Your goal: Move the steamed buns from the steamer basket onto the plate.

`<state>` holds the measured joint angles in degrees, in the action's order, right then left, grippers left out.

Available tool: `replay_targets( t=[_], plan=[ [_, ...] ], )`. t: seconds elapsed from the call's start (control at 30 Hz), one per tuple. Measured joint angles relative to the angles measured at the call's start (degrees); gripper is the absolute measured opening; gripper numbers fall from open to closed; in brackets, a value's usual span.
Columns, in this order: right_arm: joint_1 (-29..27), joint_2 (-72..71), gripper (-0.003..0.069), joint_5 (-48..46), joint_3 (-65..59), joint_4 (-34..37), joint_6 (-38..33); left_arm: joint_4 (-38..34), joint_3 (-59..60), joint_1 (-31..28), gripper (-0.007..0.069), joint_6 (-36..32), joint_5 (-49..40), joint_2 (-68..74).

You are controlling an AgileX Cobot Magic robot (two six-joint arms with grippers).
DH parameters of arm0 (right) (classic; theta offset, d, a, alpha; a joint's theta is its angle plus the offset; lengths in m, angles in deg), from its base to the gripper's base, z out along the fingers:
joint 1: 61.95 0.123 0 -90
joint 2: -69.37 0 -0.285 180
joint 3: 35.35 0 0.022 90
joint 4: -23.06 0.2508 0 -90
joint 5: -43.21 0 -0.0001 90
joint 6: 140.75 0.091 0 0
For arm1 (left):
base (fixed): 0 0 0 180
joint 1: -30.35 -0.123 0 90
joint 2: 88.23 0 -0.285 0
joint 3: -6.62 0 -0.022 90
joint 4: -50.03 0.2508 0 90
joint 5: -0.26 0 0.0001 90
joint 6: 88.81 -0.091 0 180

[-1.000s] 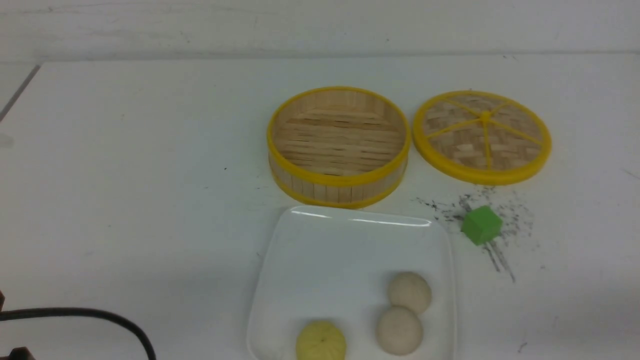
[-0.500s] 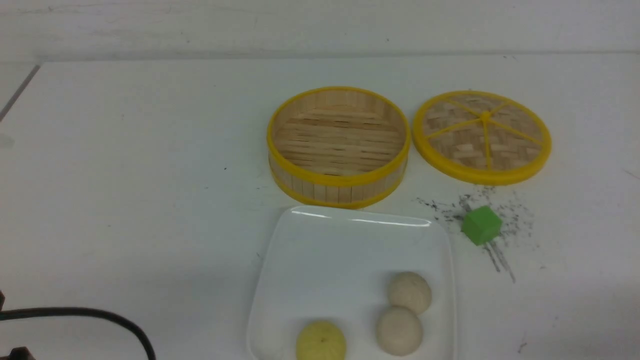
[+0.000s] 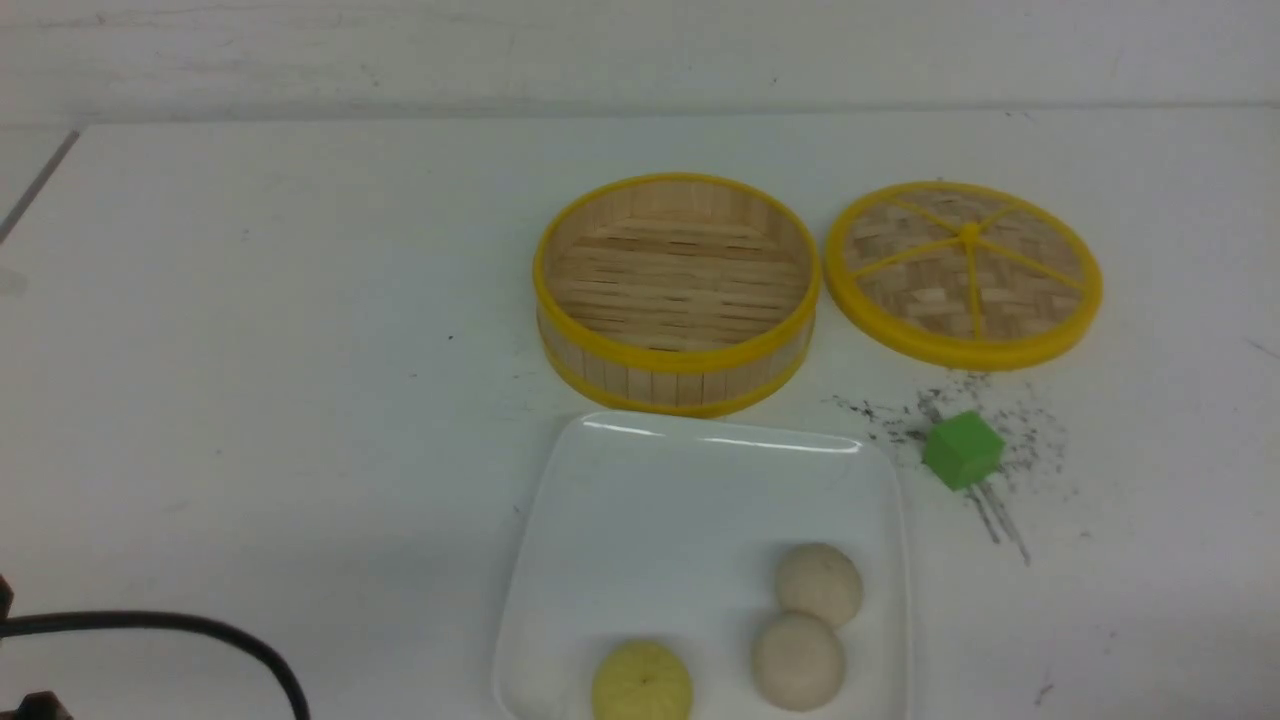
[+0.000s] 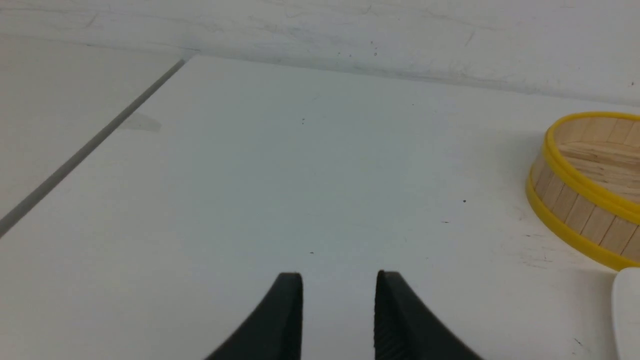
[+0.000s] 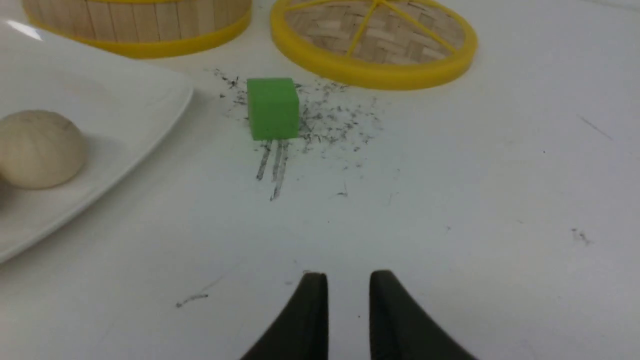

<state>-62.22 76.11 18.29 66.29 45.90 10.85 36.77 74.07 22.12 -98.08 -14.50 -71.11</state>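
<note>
The steamer basket (image 3: 678,290) stands empty behind the white plate (image 3: 680,500). Three steamed buns lie on the plate's near part: two cream ones (image 3: 820,585) (image 3: 798,660) touching each other, and a yellow-green one (image 3: 641,685) to their left. Neither gripper shows in the front view. In its wrist view my left gripper (image 4: 339,275) is open over bare table, with the basket (image 4: 590,185) well off to one side. My right gripper (image 5: 348,274) is open by a narrow gap with nothing in it, over the table beside the plate (image 5: 125,105), apart from a cream bun (image 5: 40,149).
The flat woven lid (image 3: 965,270) lies to the right of the basket. A green cube (image 3: 962,450) sits among dark scuff marks right of the plate, and shows ahead of my right gripper (image 5: 272,107). A black cable (image 3: 150,625) curves at the near left edge.
</note>
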Motion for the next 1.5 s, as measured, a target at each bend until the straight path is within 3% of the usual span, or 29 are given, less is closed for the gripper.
replay_targets(
  t=[1.5],
  plan=[
    [0.0,0.05,0.0204,-0.61,0.06,1.66,-0.05,-1.0,0.0,0.0,0.0236,0.0,2.08,0.0]
  ],
)
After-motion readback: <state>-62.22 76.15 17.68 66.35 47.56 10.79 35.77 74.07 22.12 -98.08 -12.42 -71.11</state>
